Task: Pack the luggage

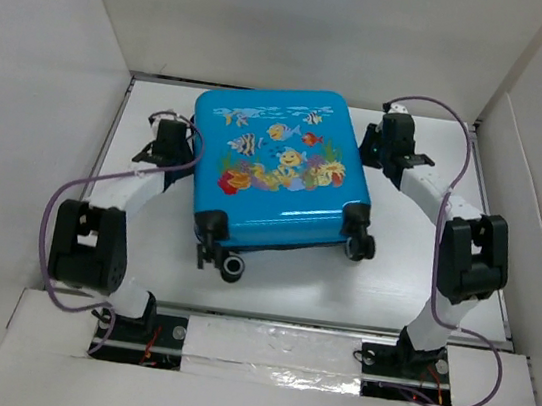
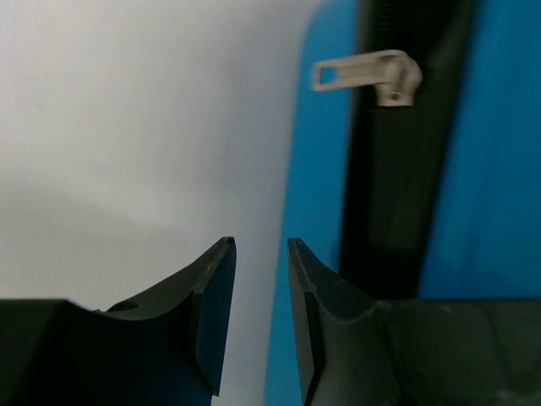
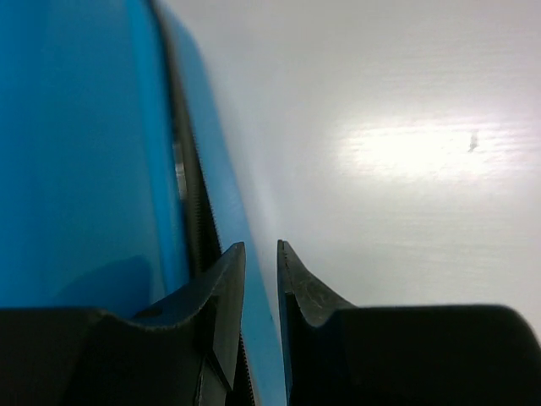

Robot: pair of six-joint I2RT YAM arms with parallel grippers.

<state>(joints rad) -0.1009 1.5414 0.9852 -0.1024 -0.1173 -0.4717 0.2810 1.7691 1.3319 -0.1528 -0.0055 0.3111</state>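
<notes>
The luggage [image 1: 276, 163] lies flat and closed in the middle of the table, a bright-blue shell with a fish print facing up and black wheels [image 1: 232, 266] toward the arms. My left gripper [image 1: 172, 129] is beside its left flank. In the left wrist view the gripper [image 2: 260, 241] is open a little and holds nothing; the blue shell [image 2: 490, 169] runs along its right, with a metal zipper pull [image 2: 363, 76] ahead. My right gripper [image 1: 380, 143] is at the right flank. Its jaws [image 3: 260, 245] stand narrowly open over the lower blue rim [image 3: 220, 194], beside the zipper track [image 3: 190, 203].
White walls enclose the table [image 1: 390, 290] on the left, back and right. A raised white ledge [image 1: 271, 349] with the arm bases crosses the near edge. Purple cables [image 1: 59, 204] loop off both arms.
</notes>
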